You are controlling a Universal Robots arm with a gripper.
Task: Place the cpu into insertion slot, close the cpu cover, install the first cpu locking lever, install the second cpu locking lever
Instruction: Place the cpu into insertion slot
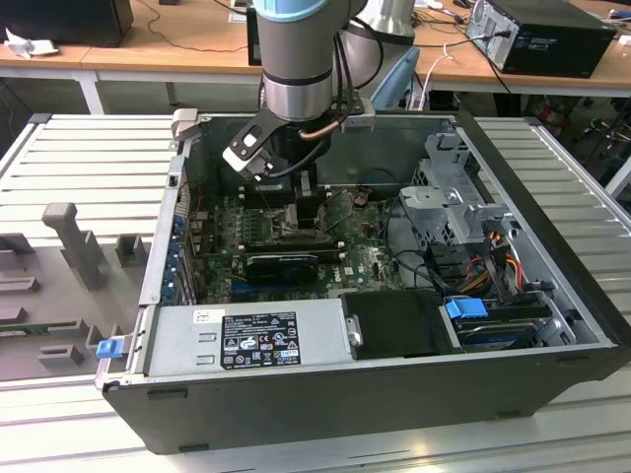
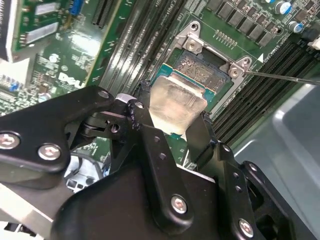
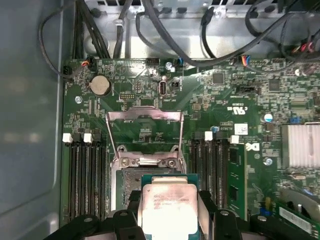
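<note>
The gripper (image 3: 169, 204) is closed on the cpu (image 3: 167, 212), pinching the chip by 2 opposite edges between its black fingers (image 3: 206, 206), silver-grey top facing up. In both wrist views the cpu (image 2: 177, 102) sits level over the near part of the insertion slot (image 2: 200, 67), whose dark, metal-rimmed square is partly uncovered beyond the chip; whether the chip already touches the socket cannot be told. The cpu cover (image 3: 145, 116) is swung open and lies back over the green circuit board (image 3: 220, 100) on the far side of the insertion slot (image 3: 127, 186), its square window showing the board beneath. Long black memory slots (image 3: 87, 175) run along both sides of the socket. In the second wrist view a thin metal rod (image 2: 282, 77) reaches out from the socket's corner over the memory slots. In the exterior view the arm (image 1: 296, 59) comes down into the open computer case (image 1: 296, 404), with the gripper (image 1: 296, 202) low over the board, just behind the black graphics card (image 1: 281, 266).
</note>
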